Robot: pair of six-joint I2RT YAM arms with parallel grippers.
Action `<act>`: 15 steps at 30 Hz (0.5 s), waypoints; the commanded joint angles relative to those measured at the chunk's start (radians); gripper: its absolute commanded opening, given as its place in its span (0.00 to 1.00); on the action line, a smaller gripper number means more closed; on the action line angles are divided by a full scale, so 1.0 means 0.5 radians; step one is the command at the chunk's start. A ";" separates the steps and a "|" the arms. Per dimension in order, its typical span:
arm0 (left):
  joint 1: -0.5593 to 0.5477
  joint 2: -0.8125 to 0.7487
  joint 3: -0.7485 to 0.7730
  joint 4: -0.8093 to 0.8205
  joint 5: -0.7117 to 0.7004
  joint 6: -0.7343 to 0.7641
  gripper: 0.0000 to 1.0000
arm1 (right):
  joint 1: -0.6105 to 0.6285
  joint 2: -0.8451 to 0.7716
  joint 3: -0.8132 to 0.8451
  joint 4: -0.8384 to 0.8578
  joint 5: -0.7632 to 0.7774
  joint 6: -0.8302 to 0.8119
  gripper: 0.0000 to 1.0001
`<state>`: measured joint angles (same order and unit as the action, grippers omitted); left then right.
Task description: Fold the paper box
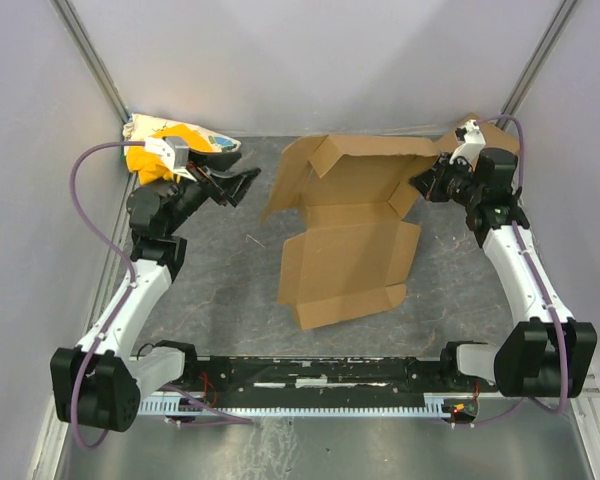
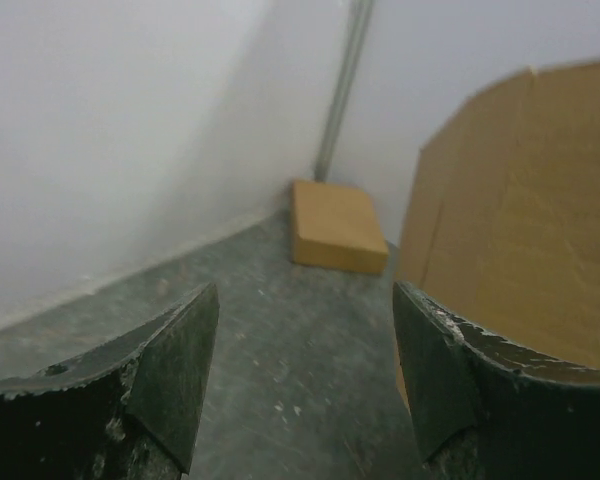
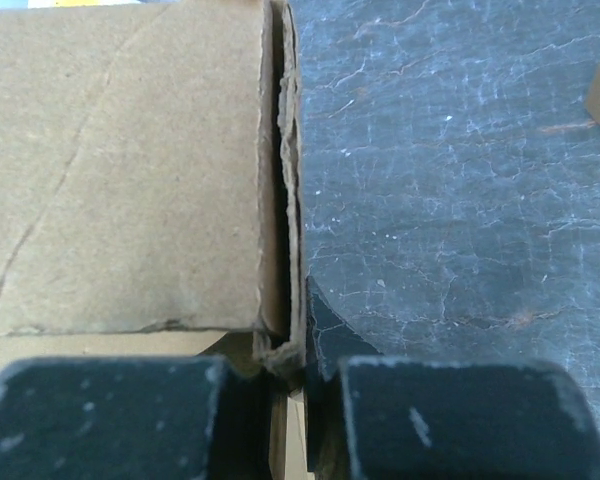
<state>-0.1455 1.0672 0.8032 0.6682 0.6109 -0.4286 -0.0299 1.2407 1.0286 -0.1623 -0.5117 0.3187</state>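
Note:
The paper box (image 1: 350, 250) lies half folded in the middle of the table, its lid panel raised at the back and its side flaps loose. My right gripper (image 1: 422, 184) is at its right rear corner, shut on a doubled edge of the box wall. In the right wrist view that folded edge (image 3: 285, 200) runs straight into the gripper (image 3: 292, 372). My left gripper (image 1: 242, 185) hovers open just left of the box and touches nothing. In the left wrist view only floor lies between its fingers (image 2: 305, 290), with a raised box panel (image 2: 530, 220) at the right.
A yellow-and-white cloth bundle (image 1: 175, 140) lies in the back left corner behind the left arm. A second brown cardboard box (image 2: 335, 228) sits in the back right corner, partly hidden by the right arm (image 1: 485, 128). White walls enclose the table on three sides.

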 commanded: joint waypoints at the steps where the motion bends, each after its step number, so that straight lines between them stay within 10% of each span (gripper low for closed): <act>1: 0.002 0.043 -0.103 0.250 0.440 -0.215 0.78 | -0.012 0.045 0.149 -0.032 -0.130 0.006 0.06; 15: -0.111 0.236 -0.105 0.728 0.600 -0.505 0.80 | -0.013 0.102 0.142 -0.102 -0.168 -0.045 0.06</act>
<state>-0.1783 1.1492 0.7040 0.9154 0.8505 -0.5941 -0.0330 1.2938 1.0504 -0.2173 -0.5667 0.3092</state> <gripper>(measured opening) 0.808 0.106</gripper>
